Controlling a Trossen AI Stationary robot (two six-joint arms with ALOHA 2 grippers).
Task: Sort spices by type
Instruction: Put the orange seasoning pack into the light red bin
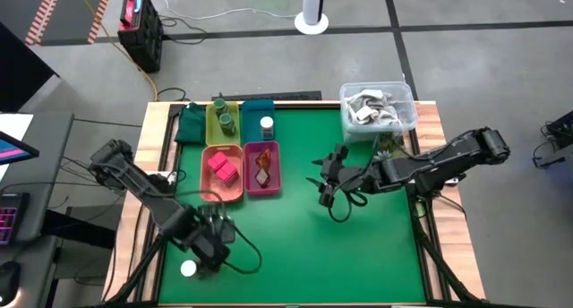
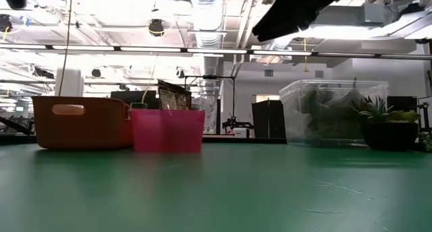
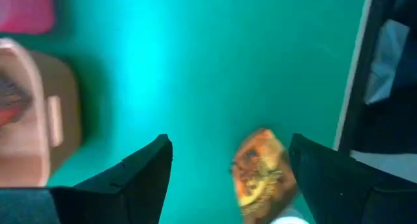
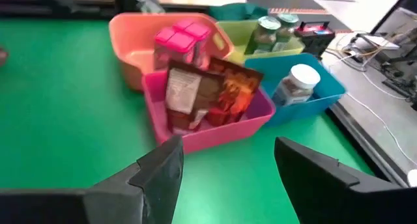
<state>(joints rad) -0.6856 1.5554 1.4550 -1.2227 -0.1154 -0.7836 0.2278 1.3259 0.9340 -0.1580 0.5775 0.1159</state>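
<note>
Left gripper [image 1: 199, 251] hangs low over the near left corner of the green worktop [image 1: 358, 245], jaws spread wide and holding nothing. Between its fingers [image 3: 140, 178], the wrist view shows an orange-brown packet [image 3: 259, 174] lying on the green, untouched; from above only the white cap [image 1: 188, 269] of a jar beside it shows, right by the near edge.

Right gripper [image 1: 329, 184] sits above the middle of the worktop, right of the trays, jaws also wide apart and empty.

Out toward the far left corner, four small trays sit packed together. The orange tray [image 1: 235, 193] has the pink-red blocks [image 1: 222, 168]. The magenta tray [image 1: 273, 184] carries the reddish-brown packets [image 4: 207, 94]. Behind them, the yellow-green tray [image 1: 213, 124] holds two dark green jars [image 1: 224, 116], and the blue tray [image 4: 313, 97] has one white-capped jar [image 1: 267, 125].

At the far right corner stands a clear tub [image 1: 380, 109] beside a small plant [image 2: 382, 114].
</note>
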